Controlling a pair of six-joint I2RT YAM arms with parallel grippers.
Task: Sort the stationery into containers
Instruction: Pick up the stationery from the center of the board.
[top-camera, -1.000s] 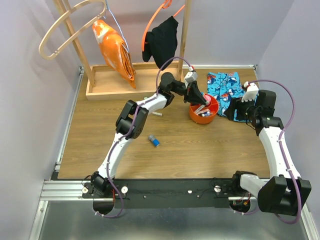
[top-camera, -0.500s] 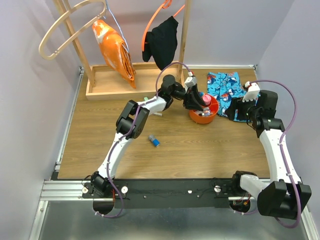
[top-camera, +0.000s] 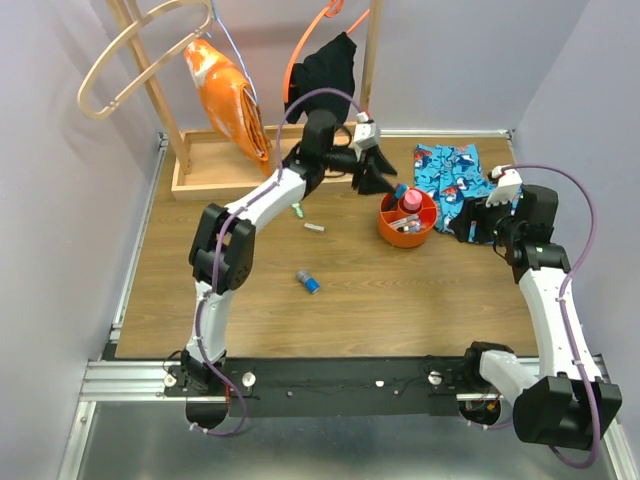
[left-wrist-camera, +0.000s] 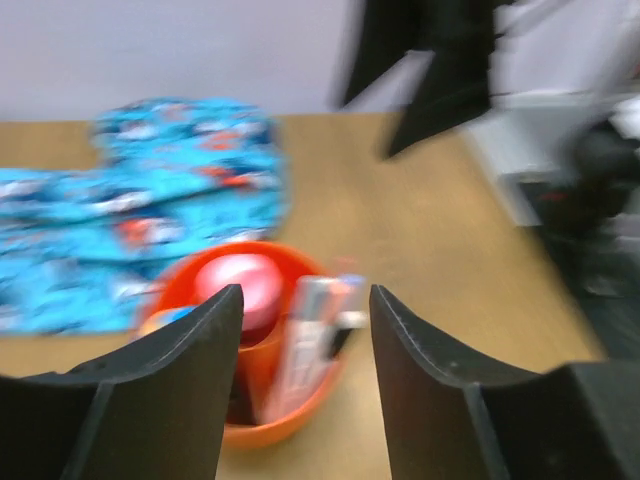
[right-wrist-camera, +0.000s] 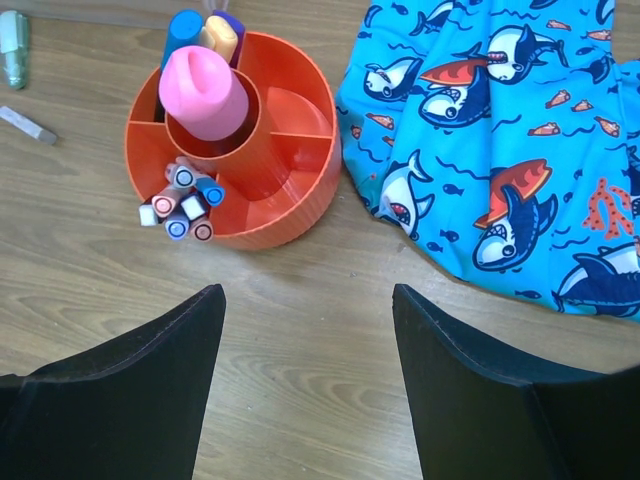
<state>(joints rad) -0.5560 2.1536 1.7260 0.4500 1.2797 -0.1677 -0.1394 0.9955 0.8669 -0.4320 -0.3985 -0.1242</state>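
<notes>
The round orange container (top-camera: 407, 226) stands at the right of the table's middle. It holds a pink tube (right-wrist-camera: 205, 95) in its centre cup, several markers (right-wrist-camera: 180, 205) in one compartment, and a blue and a purple marker (right-wrist-camera: 200, 30) in another. My left gripper (top-camera: 378, 182) hovers open just behind and left of the container (left-wrist-camera: 250, 410), with nothing between its fingers; that view is blurred. My right gripper (right-wrist-camera: 307, 295) is open and empty, to the right of the container (right-wrist-camera: 290, 215). A blue-capped marker (top-camera: 308, 282) and a thin white pen (top-camera: 315, 228) lie loose on the wood.
A small green item (top-camera: 297, 210) lies near the white pen. A blue shark-print cloth (right-wrist-camera: 500, 130) is spread right of the container. A wooden rack (top-camera: 230, 175) stands at the back with an orange bag (top-camera: 230, 95) and a black garment (top-camera: 325, 75) hanging from it.
My left gripper was shut over the container; it has opened and drawn back up and to the left. The right arm has hardly moved.
</notes>
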